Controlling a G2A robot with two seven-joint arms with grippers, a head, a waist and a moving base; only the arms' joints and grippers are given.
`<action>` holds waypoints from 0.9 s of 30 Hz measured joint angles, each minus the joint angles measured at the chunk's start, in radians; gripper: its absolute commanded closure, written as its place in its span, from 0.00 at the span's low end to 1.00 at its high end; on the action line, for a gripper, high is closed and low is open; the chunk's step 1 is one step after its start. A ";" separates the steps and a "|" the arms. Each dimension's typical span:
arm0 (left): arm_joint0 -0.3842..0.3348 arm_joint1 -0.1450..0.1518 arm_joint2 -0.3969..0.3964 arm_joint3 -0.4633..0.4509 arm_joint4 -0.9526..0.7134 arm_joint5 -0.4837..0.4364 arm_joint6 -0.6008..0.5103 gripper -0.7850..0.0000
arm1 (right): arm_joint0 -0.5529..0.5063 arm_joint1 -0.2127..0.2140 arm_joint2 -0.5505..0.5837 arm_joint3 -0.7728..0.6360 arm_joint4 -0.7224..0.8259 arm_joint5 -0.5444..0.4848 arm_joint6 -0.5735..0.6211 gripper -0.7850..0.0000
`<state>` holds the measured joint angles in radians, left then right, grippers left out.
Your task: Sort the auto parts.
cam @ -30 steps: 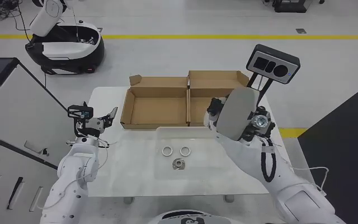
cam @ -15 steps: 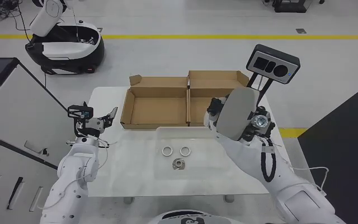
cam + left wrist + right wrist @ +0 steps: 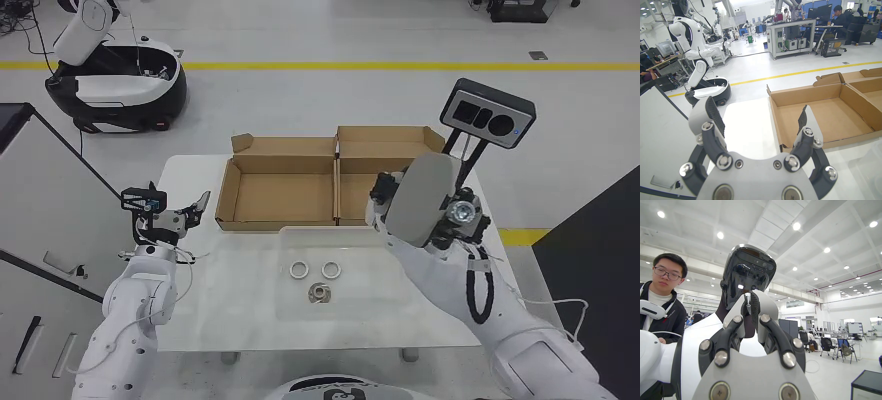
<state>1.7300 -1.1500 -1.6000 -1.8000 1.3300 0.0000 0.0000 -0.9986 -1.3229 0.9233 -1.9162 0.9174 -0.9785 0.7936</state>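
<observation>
My right gripper [image 3: 458, 218] is held up above the table's right side, shut on a small shiny metal part [image 3: 461, 212]. The right wrist view shows that part [image 3: 748, 300] as a thin threaded piece pinched between the fingertips of the right gripper [image 3: 749, 298]. Two white rings [image 3: 298, 269] [image 3: 331, 268] and a round metal part [image 3: 319, 292] lie in a clear tray [image 3: 300, 238]. Two open cardboard boxes [image 3: 275, 197] [image 3: 358, 192] stand side by side behind the tray. My left gripper [image 3: 195, 210] [image 3: 757, 103] hangs open by the left box [image 3: 829, 113], holding nothing.
A black camera unit is mounted on my right wrist, above the table's right side. A white and black mobile robot base [image 3: 120, 85] stands on the floor beyond the table's left side. White table surface [image 3: 230, 280] lies left of the tray.
My right gripper with the metal part has shifted very slightly away from me. The left arm and the parts in the tray are as before.
</observation>
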 measured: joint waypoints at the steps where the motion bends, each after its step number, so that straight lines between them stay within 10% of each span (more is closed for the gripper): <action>1: 0.000 0.000 0.000 0.000 0.000 0.000 0.000 0.00 | -0.012 0.003 0.023 -0.001 -0.019 0.015 -0.005 1.00; 14: 0.000 0.000 0.000 0.000 0.000 0.000 0.000 0.00 | -0.166 0.091 0.479 0.061 -0.142 0.320 0.253 1.00; 21: 0.000 0.000 0.000 0.000 0.000 0.000 0.000 0.00 | -0.056 0.140 0.669 0.177 -0.336 0.504 0.529 1.00; 27: 0.000 0.000 0.000 0.000 0.000 0.000 0.000 0.00 | 0.120 0.185 0.612 0.226 -0.715 0.635 0.683 1.00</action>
<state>1.7300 -1.1500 -1.6000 -1.8000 1.3300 0.0000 0.0000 -0.8790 -1.1382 1.5355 -1.6898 0.2020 -0.3439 1.4764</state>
